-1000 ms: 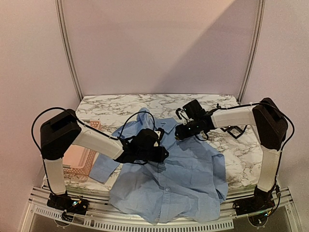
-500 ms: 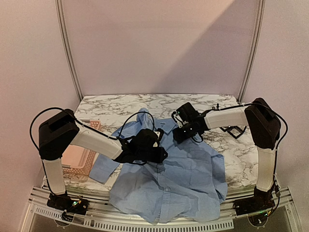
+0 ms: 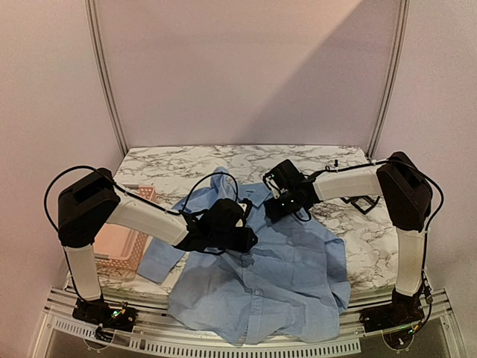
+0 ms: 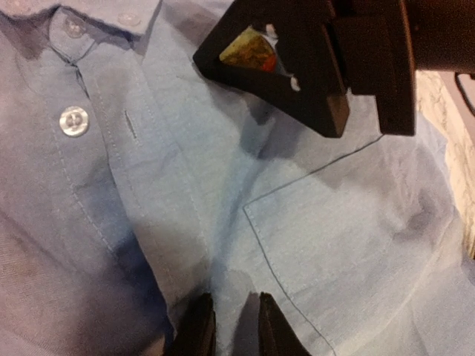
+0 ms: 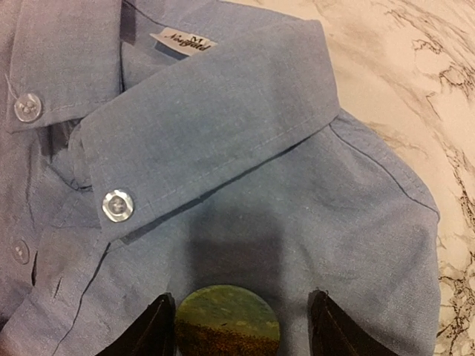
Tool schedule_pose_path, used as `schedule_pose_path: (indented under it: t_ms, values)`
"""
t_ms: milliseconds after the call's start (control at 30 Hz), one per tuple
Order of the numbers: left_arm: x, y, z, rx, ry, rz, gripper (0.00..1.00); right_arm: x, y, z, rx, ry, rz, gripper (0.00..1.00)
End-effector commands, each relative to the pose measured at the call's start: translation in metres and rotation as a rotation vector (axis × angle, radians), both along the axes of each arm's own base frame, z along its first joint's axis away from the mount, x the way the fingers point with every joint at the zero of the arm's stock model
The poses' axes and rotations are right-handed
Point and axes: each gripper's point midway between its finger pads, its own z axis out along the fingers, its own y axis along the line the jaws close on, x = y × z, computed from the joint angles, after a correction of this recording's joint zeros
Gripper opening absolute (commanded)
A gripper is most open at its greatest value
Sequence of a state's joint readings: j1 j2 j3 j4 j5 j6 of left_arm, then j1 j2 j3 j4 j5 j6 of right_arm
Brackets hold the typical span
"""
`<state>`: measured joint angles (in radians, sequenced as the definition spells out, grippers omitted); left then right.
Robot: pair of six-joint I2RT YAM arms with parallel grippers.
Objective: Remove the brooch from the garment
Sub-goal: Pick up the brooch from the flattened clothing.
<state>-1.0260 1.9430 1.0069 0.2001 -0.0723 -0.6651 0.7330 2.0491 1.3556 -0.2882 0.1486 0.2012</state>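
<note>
The light blue shirt (image 3: 276, 276) lies spread on the marble table, collar at the back. A round green and brown brooch (image 5: 226, 322) sits on its chest just below the collar (image 5: 208, 126). My right gripper (image 5: 237, 330) is open and straddles the brooch; its left finger is at the brooch's edge and its right finger stands apart. It also shows in the top view (image 3: 273, 209) and in the left wrist view (image 4: 297, 63), with the brooch (image 4: 251, 52) between its fingers. My left gripper (image 4: 230, 326) is nearly shut, over shirt fabric beside the chest pocket (image 4: 349, 245); in the top view (image 3: 250, 240) it rests on the shirt.
A pink plastic basket (image 3: 123, 242) stands at the left, partly under my left arm. A small black object (image 3: 363, 203) lies on the marble table (image 3: 186, 160) at the right. The shirt hangs over the table's front edge.
My right gripper has moved slightly left and down over the shirt below the collar. My left arm has stayed in place.
</note>
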Motion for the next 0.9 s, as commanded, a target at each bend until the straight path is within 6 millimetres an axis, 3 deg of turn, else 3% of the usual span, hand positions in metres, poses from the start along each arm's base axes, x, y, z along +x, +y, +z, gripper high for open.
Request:
schedule_pose_path:
  t_ms: [0, 133, 400, 867]
  values:
    - [-0.018, 0.012, -0.016, 0.085, 0.037, -0.023, 0.23, -0.009, -0.002, -0.005, -0.037, 0.031, 0.003, 0.63]
    - [-0.017, 0.012, -0.015, 0.082, 0.036, -0.02, 0.22, -0.009, 0.001, 0.005, -0.004, 0.024, -0.002, 0.64]
    - [-0.018, 0.011, -0.011, 0.075, 0.033, -0.021, 0.18, -0.006, 0.007, 0.044, 0.08, -0.028, -0.017, 0.63]
    - [-0.018, 0.013, -0.009, 0.076, 0.033, -0.019, 0.17, -0.011, 0.005, 0.01, 0.039, 0.032, -0.018, 0.59]
